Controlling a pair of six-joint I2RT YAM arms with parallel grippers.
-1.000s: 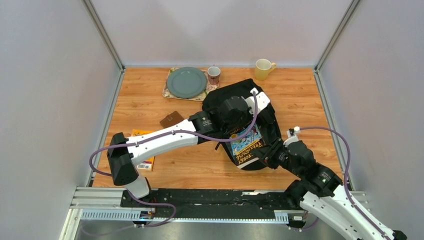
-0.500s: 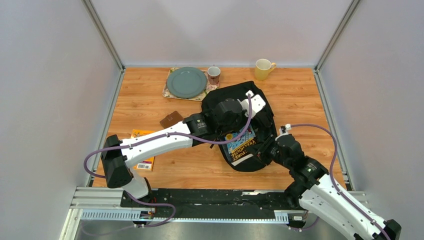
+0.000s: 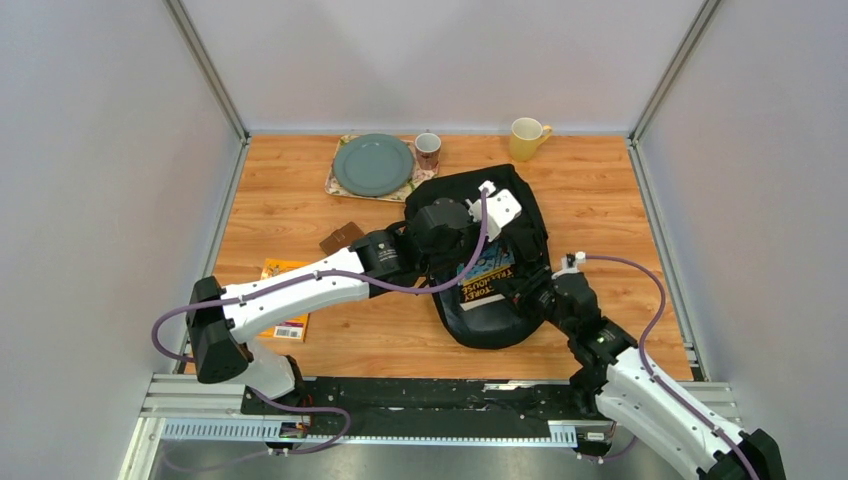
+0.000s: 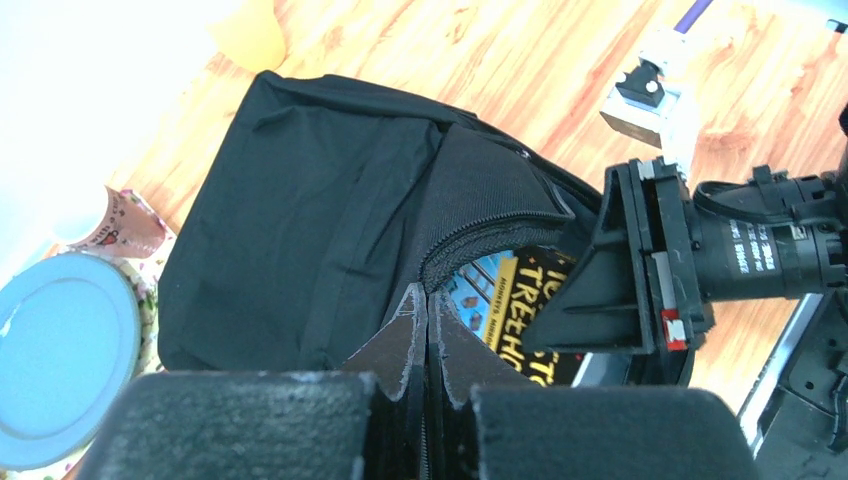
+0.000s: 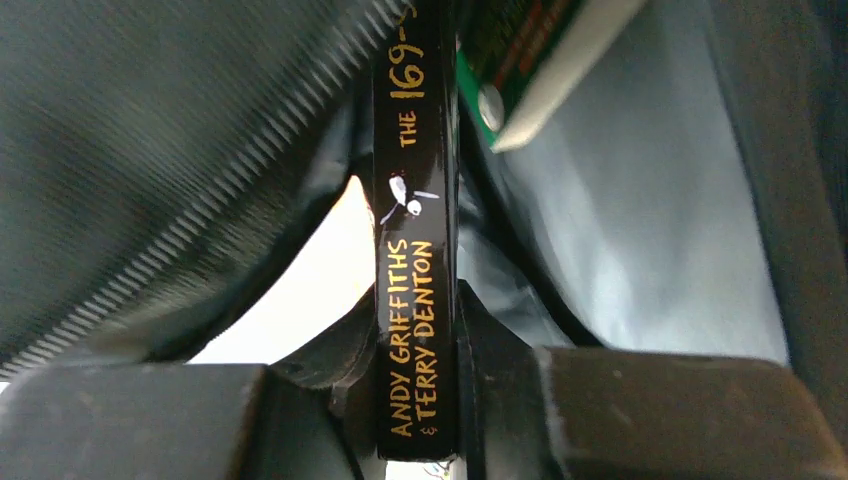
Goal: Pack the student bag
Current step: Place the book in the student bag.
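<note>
Top external view: large black soft fabric student bag lies right of centre on the wooden table, with its rounded end nearest the arms and its zipped mouth open. Left gripper: jaws together, pinching the bag's zipper edge. Right gripper: jaws clamped on the black spine of a colourful paperback book, which sits partly inside the mouth. Yellow ceramic mug stands near the bag's far end, apart from it.
</note>
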